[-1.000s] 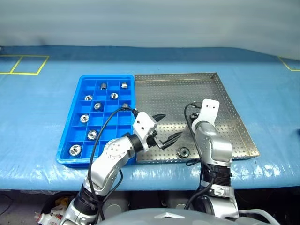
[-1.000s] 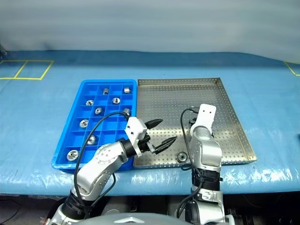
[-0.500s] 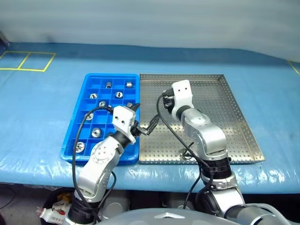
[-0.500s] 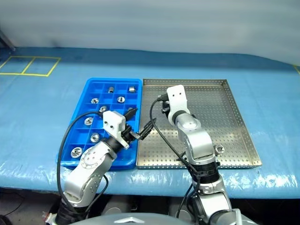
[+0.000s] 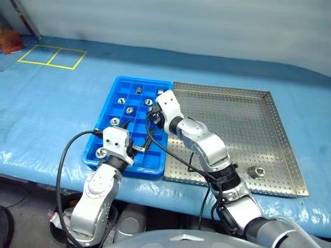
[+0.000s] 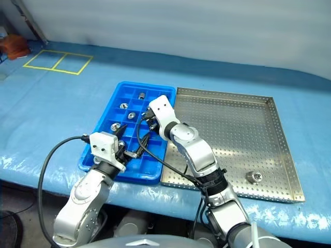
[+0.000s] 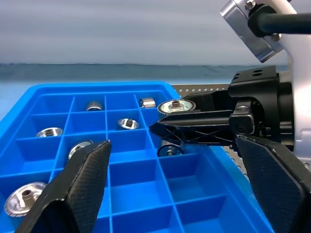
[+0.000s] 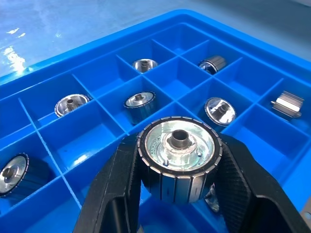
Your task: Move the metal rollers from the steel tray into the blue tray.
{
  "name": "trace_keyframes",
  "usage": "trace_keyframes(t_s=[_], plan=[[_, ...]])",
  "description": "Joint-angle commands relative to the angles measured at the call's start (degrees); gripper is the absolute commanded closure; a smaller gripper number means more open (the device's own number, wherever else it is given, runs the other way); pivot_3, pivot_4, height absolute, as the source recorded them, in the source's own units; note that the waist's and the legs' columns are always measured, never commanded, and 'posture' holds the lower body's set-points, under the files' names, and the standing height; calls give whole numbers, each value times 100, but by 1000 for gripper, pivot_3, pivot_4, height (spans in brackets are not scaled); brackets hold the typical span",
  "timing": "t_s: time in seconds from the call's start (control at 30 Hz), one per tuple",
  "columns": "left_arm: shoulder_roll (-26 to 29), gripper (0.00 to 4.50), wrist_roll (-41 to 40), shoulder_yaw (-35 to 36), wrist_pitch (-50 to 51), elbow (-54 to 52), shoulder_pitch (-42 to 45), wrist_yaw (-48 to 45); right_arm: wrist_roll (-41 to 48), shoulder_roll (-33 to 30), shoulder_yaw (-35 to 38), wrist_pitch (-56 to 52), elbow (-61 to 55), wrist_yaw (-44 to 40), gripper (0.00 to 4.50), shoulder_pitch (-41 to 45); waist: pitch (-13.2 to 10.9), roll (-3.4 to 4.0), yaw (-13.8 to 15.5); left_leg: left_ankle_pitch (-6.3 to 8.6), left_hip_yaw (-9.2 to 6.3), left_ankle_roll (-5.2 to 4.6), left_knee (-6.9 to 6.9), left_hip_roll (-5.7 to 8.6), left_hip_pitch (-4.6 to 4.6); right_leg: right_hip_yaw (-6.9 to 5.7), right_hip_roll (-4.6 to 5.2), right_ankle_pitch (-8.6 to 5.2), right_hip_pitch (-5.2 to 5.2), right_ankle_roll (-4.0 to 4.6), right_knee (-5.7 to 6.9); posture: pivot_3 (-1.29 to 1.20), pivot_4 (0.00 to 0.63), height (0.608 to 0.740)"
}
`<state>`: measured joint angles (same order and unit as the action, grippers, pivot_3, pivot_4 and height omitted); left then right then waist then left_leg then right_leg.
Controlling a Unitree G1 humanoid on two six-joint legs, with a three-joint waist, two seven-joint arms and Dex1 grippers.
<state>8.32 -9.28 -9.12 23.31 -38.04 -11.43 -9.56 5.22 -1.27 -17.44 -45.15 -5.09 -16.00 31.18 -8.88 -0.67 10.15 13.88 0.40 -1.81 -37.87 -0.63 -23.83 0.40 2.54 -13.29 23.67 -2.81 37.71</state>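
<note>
My right gripper [image 8: 178, 167] is shut on a metal roller [image 8: 178, 158], a ribbed silver cylinder with a hollow hub. It holds the roller just above the blue tray [image 5: 124, 170], over compartments near the edge beside the steel tray [image 5: 232, 124]. The left wrist view shows that held roller [image 7: 176, 106] sitting between the black fingers. My left gripper [image 7: 177, 194] is open and empty, low over the blue tray's near end [image 5: 140, 148]. Several rollers [image 5: 130, 110] lie in separate compartments. One roller [image 5: 254, 171] rests in the steel tray near its front right corner.
The two trays sit side by side on a blue-covered table. Yellow tape squares [image 5: 51, 56] mark the far left of the cover. An orange object [image 5: 10, 40] lies at the far left corner. Black cables loop off both wrists, the right one's over the blue tray and the left one's out to the left of it.
The camera has swung left. My right gripper has moved left and upward from the steel tray to over the blue tray. My left gripper has drawn leftward over the blue tray, still open.
</note>
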Motion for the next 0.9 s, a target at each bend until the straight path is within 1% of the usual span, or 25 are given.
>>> trace_keyframes(t_s=[0.03, 0.17, 0.43, 0.5, 0.6, 0.7, 0.73, 0.83, 0.9], plan=[[13, 0, 48, 25, -145, -325, -82, 40, 76, 74, 48, 241, -15, -120, 2786, 96, -1, 2, 83, 0, 0, 0, 1, 0, 0, 0, 0, 0, 1, 1, -1, 476, 150, 740], [19, 0, 41, 26, -149, -307, -132, 49, 100, 85, 112, 201, 115, -166, 2786, 43, -2, 3, 209, 1, -1, 2, 6, 0, -2, -6, -2, -13, 3, -12, -2, 474, 150, 740], [-19, 0, -17, 31, -141, -279, -160, 33, 90, 122, -16, 51, 279, -197, 2786, -203, -2, 3, 460, 1, -3, 5, 7, 1, -13, -16, -2, -15, 11, -11, -4, 465, 150, 740], [-14, 0, -32, 33, -130, -275, -160, 17, 67, 147, -13, 83, 319, -169, 2033, -252, -2, 3, 502, 2, -4, 6, 7, 2, -14, -18, -3, -18, 10, -13, -5, 458, 150, 740], [-2, 0, -71, 26, -121, -263, -143, -34, 45, 163, 60, 52, 285, -100, 1068, -282, -2, 3, 535, 2, -4, 6, 6, 1, -15, -22, -3, -20, 10, -13, -5, 458, 150, 740], [25, 0, -154, -4, -126, -224, -94, -151, 75, 108, 165, -34, -20, -73, 85, -289, -3, 5, 555, 1, -5, 8, 6, 1, -15, -27, -3, -24, 10, -10, -5, 413, 150, 740], [35, 0, -185, -23, -117, -200, -60, -196, 74, 68, 190, -84, -157, -62, 35, -286, -5, 7, 560, 0, -6, 10, 5, 0, -15, -30, -3, -35, 10, 8, -5, 413, 150, 740], [102, 0, -321, -174, -24, -50, 120, -463, 127, -159, 379, -462, -923, -33, 35, -314, -7, 11, 562, -4, -17, 17, -1, -2, -22, -42, -2, -39, 11, 13, -5, 339, 150, 740], [109, 0, -395, -243, 5, 20, 196, -575, 163, -270, 488, -692, -1312, 8, 35, -352, -6, 11, 504, -4, -18, 17, -4, -5, -28, -43, -1, -39, 13, 13, -9, 301, 150, 740]])
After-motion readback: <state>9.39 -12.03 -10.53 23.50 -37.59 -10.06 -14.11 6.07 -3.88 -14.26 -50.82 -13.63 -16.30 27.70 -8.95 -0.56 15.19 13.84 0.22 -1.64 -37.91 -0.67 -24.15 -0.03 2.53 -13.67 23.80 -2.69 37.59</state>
